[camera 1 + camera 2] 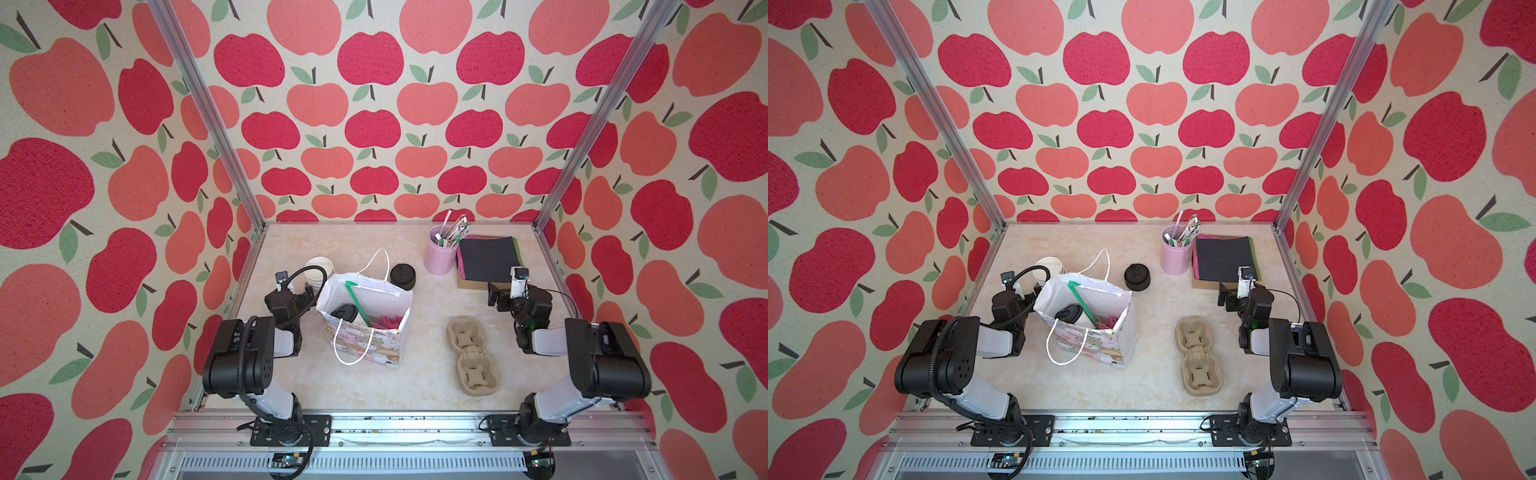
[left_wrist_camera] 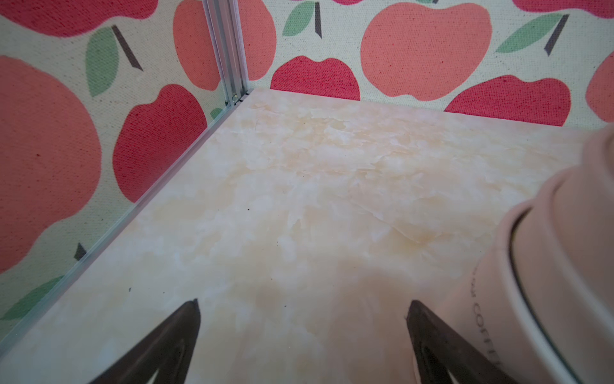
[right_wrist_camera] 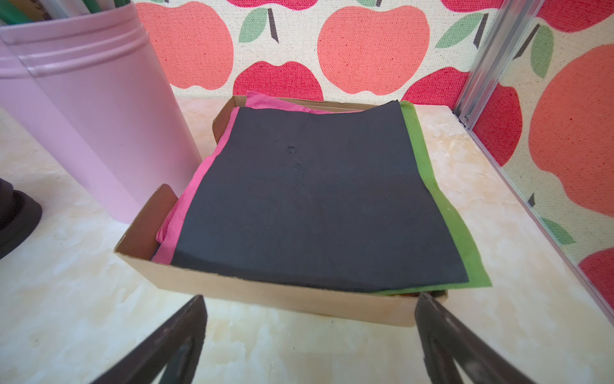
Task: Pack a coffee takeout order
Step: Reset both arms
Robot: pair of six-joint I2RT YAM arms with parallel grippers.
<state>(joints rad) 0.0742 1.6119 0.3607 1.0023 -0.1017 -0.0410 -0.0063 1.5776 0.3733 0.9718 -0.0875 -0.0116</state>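
A patterned paper bag (image 1: 370, 345) with white cord handles stands open left of centre. In both top views it holds the white cup with its black lid (image 1: 345, 312), the long green straw (image 1: 358, 305) leaning across the opening, and the magenta-pink napkin (image 1: 388, 321). My left gripper (image 1: 309, 291) hangs open just left of the bag; in its wrist view the gripper (image 2: 304, 302) has only bare table between its fingers. My right gripper (image 1: 494, 295) is open at the right, and in its wrist view the gripper (image 3: 310, 299) faces the napkin tray.
A stack of lidless white cups (image 1: 320, 270) stands behind the left gripper, close to one finger (image 2: 432, 339). Spare black lids (image 1: 402, 276), a pink straw holder (image 1: 441, 249) and a cardboard napkin tray (image 3: 265, 292) stand at the back. A pulp cup carrier (image 1: 471, 359) lies front right.
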